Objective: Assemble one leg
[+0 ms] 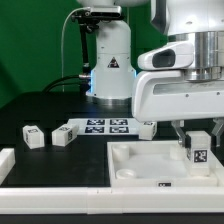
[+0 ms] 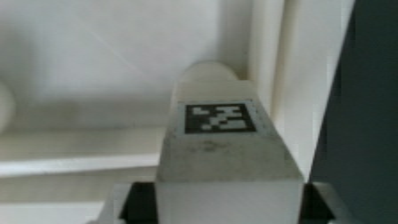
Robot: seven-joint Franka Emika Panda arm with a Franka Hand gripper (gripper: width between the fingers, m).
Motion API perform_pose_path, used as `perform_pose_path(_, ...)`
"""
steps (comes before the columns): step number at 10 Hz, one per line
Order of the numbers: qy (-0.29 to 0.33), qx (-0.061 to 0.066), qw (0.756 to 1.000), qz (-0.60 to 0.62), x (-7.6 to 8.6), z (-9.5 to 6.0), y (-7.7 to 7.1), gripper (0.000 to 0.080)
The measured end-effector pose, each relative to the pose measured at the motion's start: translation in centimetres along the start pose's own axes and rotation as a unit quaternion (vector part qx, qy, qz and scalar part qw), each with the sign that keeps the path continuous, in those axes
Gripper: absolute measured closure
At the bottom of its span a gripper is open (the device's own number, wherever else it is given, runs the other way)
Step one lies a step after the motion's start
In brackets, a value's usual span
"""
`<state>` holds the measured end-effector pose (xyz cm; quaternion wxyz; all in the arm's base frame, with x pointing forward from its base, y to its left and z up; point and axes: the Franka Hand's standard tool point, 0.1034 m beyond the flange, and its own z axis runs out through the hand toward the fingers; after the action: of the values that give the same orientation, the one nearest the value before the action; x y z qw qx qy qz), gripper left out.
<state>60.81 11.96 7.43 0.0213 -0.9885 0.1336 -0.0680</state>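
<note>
White plastic dominates the scene: the robot arm's two-finger gripper [image 1: 197, 137] is clamped on the leg [image 1: 198, 150], a small chunky white block carrying a black-and-white square marker tag on its visible face, and holds it over the large white square panel with raised rim and corner sockets [image 1: 140, 165] at the exterior view's right. In the wrist view the same leg [image 2: 221, 140] fills the centre of the frame, upright between the two dark fingers [image 2: 132, 205], with its tag facing the camera and its rounded tip directed toward a corner of the panel [image 2: 107, 60]; whether the tip touches the panel surface cannot be determined. On the black table [image 1: 40, 110], two further small white tagged blocks [image 1: 33, 137] and [image 1: 62, 134] lie side by side at the exterior view's left, well apart from the gripper. The marker board [image 1: 105, 125], a thin flat white strip with several printed tags, lies behind the panel, in front of the arm's white base [image 1: 110, 70]
</note>
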Motion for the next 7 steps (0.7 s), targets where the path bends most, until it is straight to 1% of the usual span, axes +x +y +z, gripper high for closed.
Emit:
perform_pose_path(1, 0.002, -0.008, 0.997, 0.073, 0.04, 0.02, 0.05, 0.0509)
perform_pose_path(2, -0.002, -0.016, 0.988, 0.154, 0.12, 0.01, 0.13, 0.0509)
perform_pose_path(3, -0.005, -0.022, 0.977, 0.213, 0.17, 0.04, 0.22, 0.0509)
perform_pose_path(4, -0.005, -0.024, 0.967, 0.254, 0.36, 0.06, 0.22, 0.0509)
perform_pose_path(5, -0.003, -0.024, 0.945, 0.327, 0.44, 0.06, 0.31, 0.0508)
perform_pose_path(6, -0.001, -0.025, 0.93, 0.366, 0.43, 0.04, 0.33, 0.0508)
perform_pose_path(7, 0.002, -0.029, 0.899, 0.436, 0.3, 0.03, 0.27, 0.0508)
